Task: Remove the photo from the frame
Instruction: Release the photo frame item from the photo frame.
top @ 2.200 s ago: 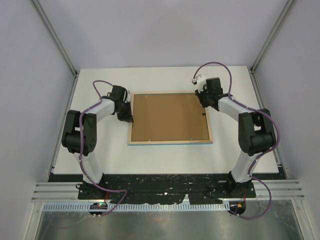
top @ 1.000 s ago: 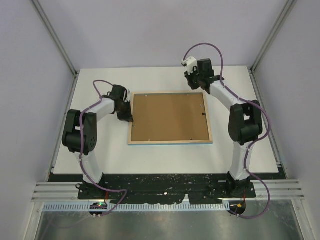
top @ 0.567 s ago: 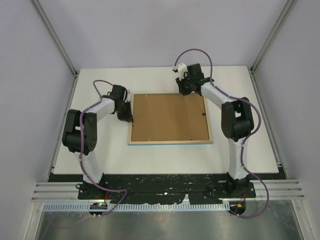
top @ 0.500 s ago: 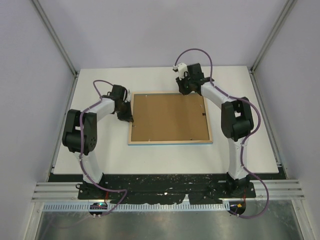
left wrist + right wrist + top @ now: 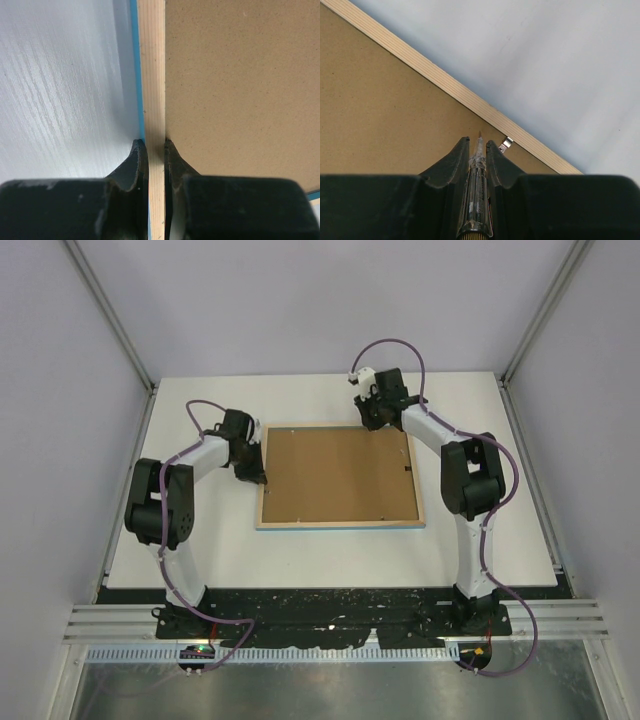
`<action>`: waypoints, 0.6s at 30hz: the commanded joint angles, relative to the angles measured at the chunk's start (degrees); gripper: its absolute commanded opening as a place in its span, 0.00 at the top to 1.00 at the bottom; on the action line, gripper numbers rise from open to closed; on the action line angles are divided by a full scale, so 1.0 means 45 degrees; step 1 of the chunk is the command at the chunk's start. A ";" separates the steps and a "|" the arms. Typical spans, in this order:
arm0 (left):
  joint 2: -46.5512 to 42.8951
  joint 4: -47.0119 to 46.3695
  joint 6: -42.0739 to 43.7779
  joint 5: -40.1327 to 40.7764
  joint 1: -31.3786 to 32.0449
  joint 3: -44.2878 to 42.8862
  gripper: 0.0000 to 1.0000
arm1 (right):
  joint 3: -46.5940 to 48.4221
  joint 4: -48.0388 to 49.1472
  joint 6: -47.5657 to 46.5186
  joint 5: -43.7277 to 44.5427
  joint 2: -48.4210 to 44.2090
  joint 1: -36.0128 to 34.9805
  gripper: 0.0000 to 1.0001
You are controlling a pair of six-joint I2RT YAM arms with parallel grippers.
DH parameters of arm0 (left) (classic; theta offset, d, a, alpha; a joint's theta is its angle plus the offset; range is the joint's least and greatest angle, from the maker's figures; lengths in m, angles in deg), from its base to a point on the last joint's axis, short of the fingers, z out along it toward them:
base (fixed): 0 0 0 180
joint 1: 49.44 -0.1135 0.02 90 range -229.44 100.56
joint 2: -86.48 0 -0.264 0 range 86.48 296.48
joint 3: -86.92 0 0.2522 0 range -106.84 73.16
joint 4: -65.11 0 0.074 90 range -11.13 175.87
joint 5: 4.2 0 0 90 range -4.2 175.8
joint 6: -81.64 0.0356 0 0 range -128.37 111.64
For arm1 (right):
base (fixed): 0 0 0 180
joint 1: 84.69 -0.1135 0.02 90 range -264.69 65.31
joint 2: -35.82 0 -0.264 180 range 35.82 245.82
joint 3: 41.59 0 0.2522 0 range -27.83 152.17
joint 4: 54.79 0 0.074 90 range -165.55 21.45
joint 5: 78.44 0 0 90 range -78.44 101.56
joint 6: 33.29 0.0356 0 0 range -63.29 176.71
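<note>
My right gripper [image 5: 477, 144], clamped on a clear metal-tipped tool [image 5: 476, 175], has swung along the light-blue, wood-backed frame [image 5: 340, 524] to its far-rail silver clip [image 5: 506, 144]. My left gripper [image 5: 155, 146] clamps its left rail. Clip-prying looks next.

2 black-and-white arms [image 5: 192, 462] — purple cables [image 5: 395, 340]

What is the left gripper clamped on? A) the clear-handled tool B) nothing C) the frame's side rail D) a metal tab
C: in the left wrist view the left gripper pinches the frame by its wood rail, next to the backing board.
</note>
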 commanded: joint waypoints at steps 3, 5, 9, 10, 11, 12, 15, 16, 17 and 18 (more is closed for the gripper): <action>0.0187 -0.0042 0.0249 -0.0571 -0.0051 -0.0393 1.00 | 0.0114 0.0539 0.0021 0.0554 0.0002 0.0097 0.92; 0.0207 -0.0023 0.0249 -0.0572 -0.0051 -0.0393 1.00 | 0.0075 0.0578 0.0001 0.0651 0.0021 0.0136 0.92; 0.0207 -0.0023 0.0249 -0.0591 -0.0071 -0.0413 1.00 | 0.0036 0.0617 0.0001 0.0788 0.0002 0.0195 0.92; 0.0226 -0.0023 0.0249 -0.0630 -0.0071 -0.0413 1.00 | 0.0016 0.0617 0.0001 0.0808 0.0002 0.0234 0.92; 0.0226 -0.0004 0.0249 -0.0611 -0.0071 -0.0413 1.00 | 0.0016 0.0636 -0.0018 0.0788 0.0021 0.0234 0.92; 0.0207 -0.0023 0.0229 -0.0611 -0.0071 -0.0413 1.00 | -0.0003 0.0656 -0.0018 0.0827 0.0002 0.0253 0.92; 0.0226 -0.0004 0.0229 -0.0611 -0.0090 -0.0413 1.00 | -0.0023 0.0676 0.0001 0.0827 0.0021 0.0293 0.92; 0.0207 -0.0003 0.0229 -0.0630 -0.0071 -0.0413 1.00 | -0.0042 0.0676 0.0001 0.0847 0.0002 0.0293 0.92; 0.0226 -0.0023 0.0248 -0.0630 -0.0090 -0.0413 1.00 | -0.0081 0.0695 -0.0018 0.0866 0.0002 0.0293 0.92; 0.0226 -0.0004 0.0229 -0.0630 -0.0071 -0.0413 1.00 | -0.0101 0.0695 0.0001 0.0866 0.0021 0.0331 0.92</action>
